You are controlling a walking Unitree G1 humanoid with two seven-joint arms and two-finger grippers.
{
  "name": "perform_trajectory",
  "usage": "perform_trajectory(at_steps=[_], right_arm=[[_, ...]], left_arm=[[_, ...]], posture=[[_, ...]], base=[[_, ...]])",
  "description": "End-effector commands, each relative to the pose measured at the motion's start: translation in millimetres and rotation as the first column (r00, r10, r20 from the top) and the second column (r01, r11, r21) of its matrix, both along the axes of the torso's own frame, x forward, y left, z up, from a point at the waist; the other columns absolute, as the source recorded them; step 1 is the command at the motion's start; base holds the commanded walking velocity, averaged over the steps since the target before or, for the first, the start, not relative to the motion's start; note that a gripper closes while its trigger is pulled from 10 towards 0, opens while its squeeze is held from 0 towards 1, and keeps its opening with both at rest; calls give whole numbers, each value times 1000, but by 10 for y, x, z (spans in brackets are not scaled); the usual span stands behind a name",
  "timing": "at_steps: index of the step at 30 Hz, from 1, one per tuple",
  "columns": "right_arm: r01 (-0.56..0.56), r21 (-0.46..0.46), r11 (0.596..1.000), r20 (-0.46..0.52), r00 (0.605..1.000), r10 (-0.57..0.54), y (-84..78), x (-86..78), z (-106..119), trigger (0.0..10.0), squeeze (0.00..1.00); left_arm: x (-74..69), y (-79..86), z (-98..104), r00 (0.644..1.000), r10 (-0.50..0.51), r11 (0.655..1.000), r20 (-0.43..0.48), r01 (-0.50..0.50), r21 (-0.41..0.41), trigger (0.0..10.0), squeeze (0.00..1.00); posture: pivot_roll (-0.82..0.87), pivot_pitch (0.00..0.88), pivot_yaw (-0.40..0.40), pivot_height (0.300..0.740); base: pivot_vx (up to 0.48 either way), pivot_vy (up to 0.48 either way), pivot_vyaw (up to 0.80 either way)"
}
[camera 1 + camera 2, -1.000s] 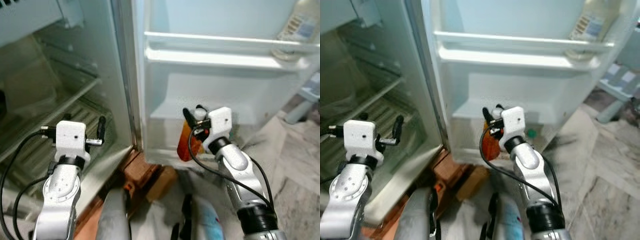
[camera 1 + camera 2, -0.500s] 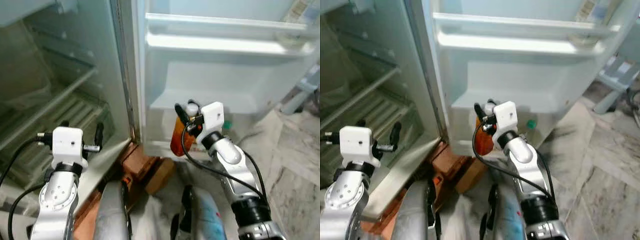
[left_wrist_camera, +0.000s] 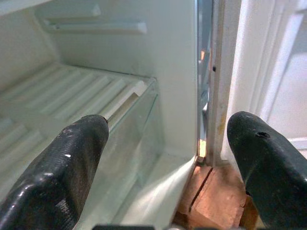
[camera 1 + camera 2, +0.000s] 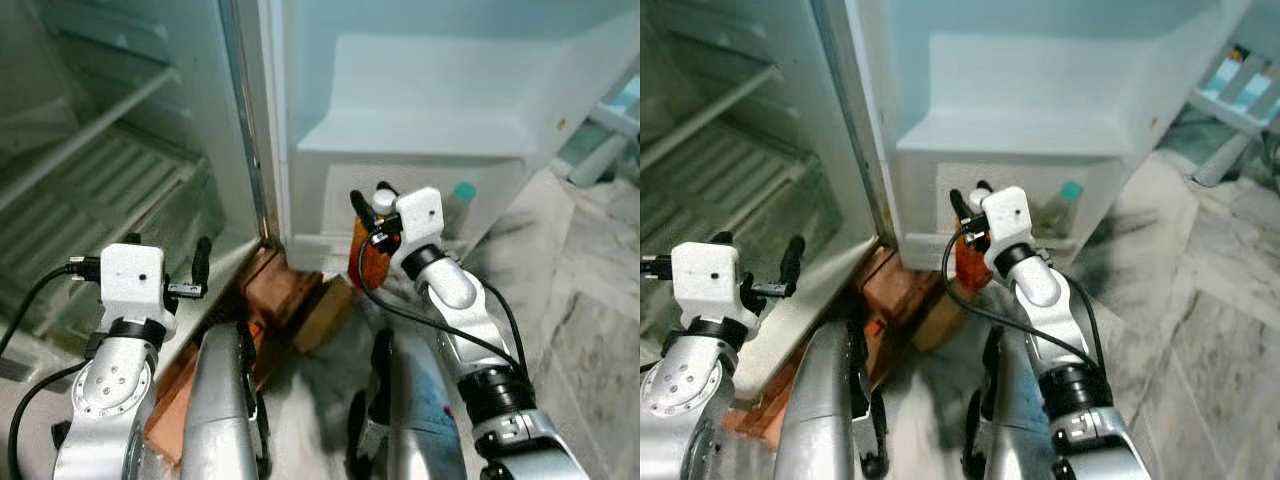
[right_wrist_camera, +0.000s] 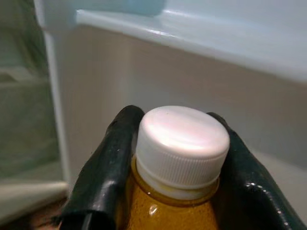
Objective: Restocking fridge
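Right hand (image 4: 372, 212): two black fingers (image 5: 103, 167) clamped on either side of the neck of an orange juice bottle (image 4: 366, 262), just under its white cap (image 5: 181, 143); the bottle hangs below the hand, upright, in front of the lowest bin (image 4: 420, 200) of the open fridge door (image 4: 440, 90). Left hand (image 4: 165, 262): empty, fingers spread apart, raised before the fridge interior (image 4: 90, 130), facing its ribbed shelf (image 3: 72, 96). Bin contents: one green-capped item (image 4: 464, 191). Floor: wooden blocks (image 4: 290, 300) beneath the fridge edge; marble tiles (image 4: 590, 300).
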State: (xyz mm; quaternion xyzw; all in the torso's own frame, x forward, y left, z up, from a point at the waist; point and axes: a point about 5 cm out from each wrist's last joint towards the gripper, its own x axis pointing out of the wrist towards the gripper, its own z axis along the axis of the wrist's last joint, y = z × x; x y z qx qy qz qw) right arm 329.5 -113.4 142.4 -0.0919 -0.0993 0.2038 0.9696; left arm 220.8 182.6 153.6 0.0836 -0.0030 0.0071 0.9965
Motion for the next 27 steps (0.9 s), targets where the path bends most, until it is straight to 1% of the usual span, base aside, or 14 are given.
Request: perform_trajectory(at_steps=[1,3,4,5,6,11,12,14,17,19,22,23,27], right_arm=[[2,-22,1000,71,997,0,65,52,111,10000,0],[-1,-44,999,115,993,6,130,85,157,10000,0],[-37,-28,999,130,991,41,177,100,185,10000,0],[-48,-23,999,133,990,50,188,103,192,10000,0],[-52,-39,998,150,987,58,218,120,217,10000,0],[-69,-160,985,271,956,111,384,197,363,10000,0],[-58,-221,974,320,939,128,427,218,406,10000,0],[-51,-256,965,343,929,140,444,235,416,10000,0],[-44,-272,961,327,935,136,435,287,385,10000,0],[-32,-309,951,308,942,132,387,320,330,10000,0],[-14,-315,949,293,950,112,336,347,291,10000,0],[13,-337,942,308,946,97,299,363,268,10000,0],[35,-366,930,334,938,96,284,377,265,10000,0]], left_arm=[[-3,24,61,1000,13,1000,16,-13,0,10000,0],[6,27,61,1000,21,1000,11,-21,-18,10000,0],[6,18,59,1000,21,999,4,-21,-43,10000,0],[6,15,58,1000,21,999,3,-21,-49,10000,0],[1,7,62,1000,20,998,0,-20,-59,10000,0],[-35,-32,68,1000,20,994,-19,-22,-111,10000,0],[-49,-33,69,999,24,992,-26,-27,-127,10000,0],[-60,-30,75,999,22,992,-28,-26,-125,10000,0],[-78,-23,85,999,24,991,-35,-29,-128,10000,0],[-94,-17,100,999,26,991,-39,-31,-133,10000,0],[-115,-4,117,999,27,991,-41,-32,-131,10000,0],[-126,7,132,998,28,991,-47,-34,-133,10000,0],[-137,13,151,998,25,991,-54,-32,-129,10000,0]], posture=[[242,230,-37,522],[244,232,-36,522],[246,234,-36,522],[246,234,-36,522],[250,238,-33,522],[265,253,-25,522],[273,260,-23,522],[279,266,-21,522],[287,276,-18,522],[306,289,-12,522],[315,298,-5,522],[325,306,5,522],[331,313,15,522]], base=[[0,0,0],[0,0,0],[0,0,0],[0,0,0],[0,0,0],[0,0,0],[0,0,0],[0,0,0],[0,0,0],[0,0,0],[0,0,0],[0,0,0],[0,0,0]])
